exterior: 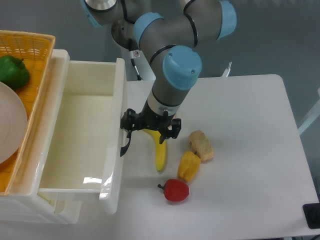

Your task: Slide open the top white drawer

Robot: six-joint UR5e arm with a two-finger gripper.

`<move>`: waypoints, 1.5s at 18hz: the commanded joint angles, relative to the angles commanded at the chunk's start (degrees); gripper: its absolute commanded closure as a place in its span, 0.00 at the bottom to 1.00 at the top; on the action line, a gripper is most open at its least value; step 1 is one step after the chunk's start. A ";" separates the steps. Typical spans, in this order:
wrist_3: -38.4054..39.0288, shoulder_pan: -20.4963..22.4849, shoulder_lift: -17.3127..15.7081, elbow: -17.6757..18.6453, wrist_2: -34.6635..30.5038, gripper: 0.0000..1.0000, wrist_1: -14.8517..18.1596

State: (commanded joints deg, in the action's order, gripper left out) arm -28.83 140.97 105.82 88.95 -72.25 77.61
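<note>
The top white drawer [75, 130] stands pulled far out of the cabinet toward the right, and its deep cream tray is empty. Its curved black handle [124, 146] hangs on the front wall [117, 135]. My gripper [145, 136] hovers just right of that wall, pointing down. Its two fingers stand apart, so it is open. The left finger [126, 127] sits at the handle, hooked against it. Over the banana's upper end hangs the right finger [165, 135].
A banana [160, 155], a yellow pepper [189, 166], a red pepper [175, 190] and a tan piece of food [201, 145] lie right of the drawer. The yellow wicker basket [35, 50] on the cabinet holds a green pepper [12, 71] and a plate [9, 127]. The lower drawer [60, 216] shows below.
</note>
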 joint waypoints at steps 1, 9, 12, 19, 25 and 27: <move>0.00 0.00 -0.09 0.00 0.00 0.00 0.00; 0.00 0.97 -0.09 -0.17 0.26 0.00 0.09; -0.09 1.58 0.09 -0.70 0.44 0.00 0.26; -0.09 2.02 0.35 -0.88 0.44 0.00 0.53; -0.09 1.94 1.32 -0.79 1.58 0.00 0.53; -0.09 2.02 1.23 -0.79 1.76 0.00 0.61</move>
State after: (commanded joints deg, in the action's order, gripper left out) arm -28.92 143.00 107.05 88.15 -70.49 78.22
